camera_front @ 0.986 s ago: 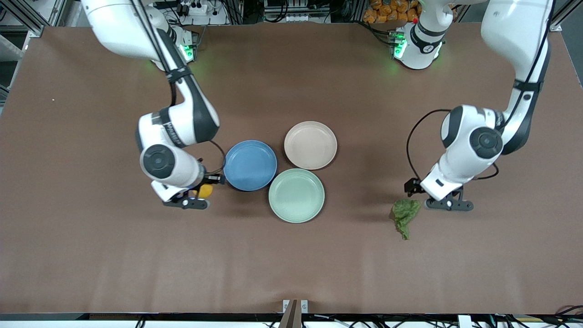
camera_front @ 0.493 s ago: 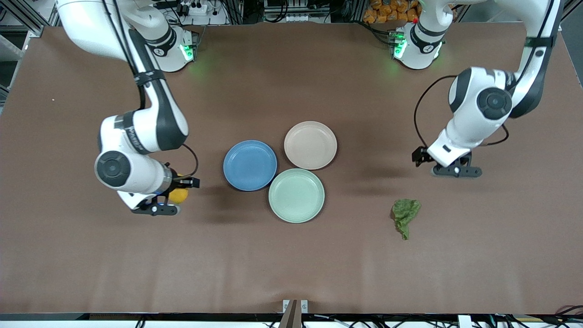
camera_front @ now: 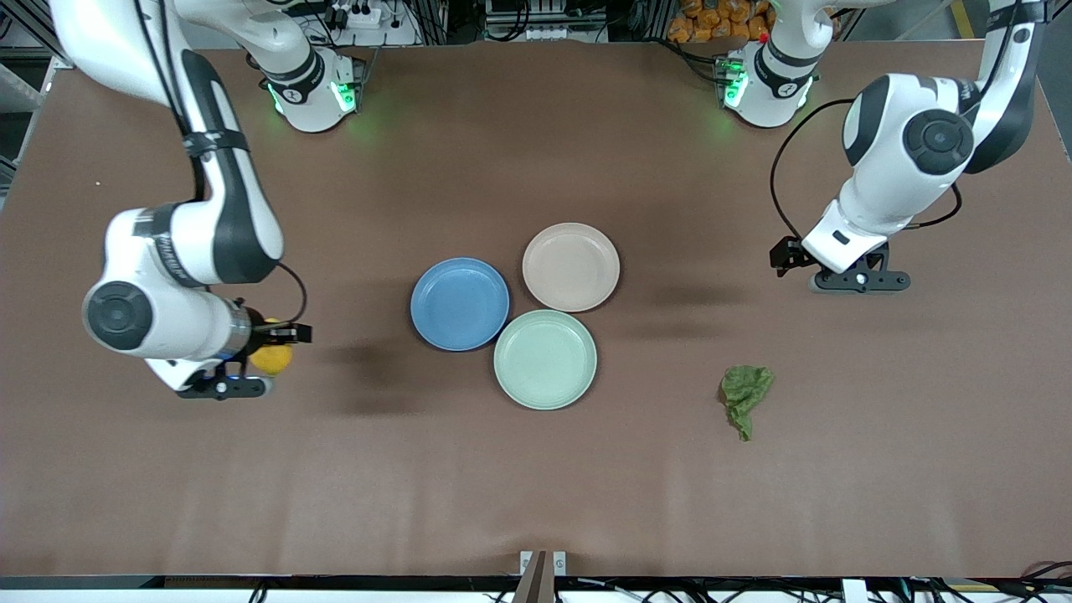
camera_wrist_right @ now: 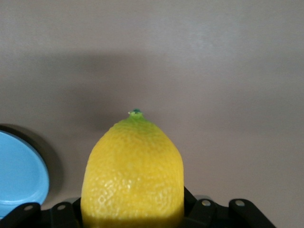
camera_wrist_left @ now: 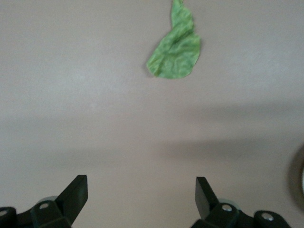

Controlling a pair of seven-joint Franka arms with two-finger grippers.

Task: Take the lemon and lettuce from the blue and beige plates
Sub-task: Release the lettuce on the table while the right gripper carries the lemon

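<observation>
While right end effector point(camera_front: 251, 368) clamps lemon point(camera_front: 270, 358) | left end effector point(camera_front: 858, 280) apart, over table | lettuce point(camera_front: 744, 394) on table

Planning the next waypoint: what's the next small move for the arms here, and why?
Probably lower the right gripper and set the lemon on the table. It is shut on the lemon, in the air toward the right arm's end, clear of the blue plate. The lettuce already lies on the table; the left gripper is open above bare table, still moving up and away.

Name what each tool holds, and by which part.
Right tool grips the lemon across its lower body, tip out. Left tool is open, holding nothing.
</observation>
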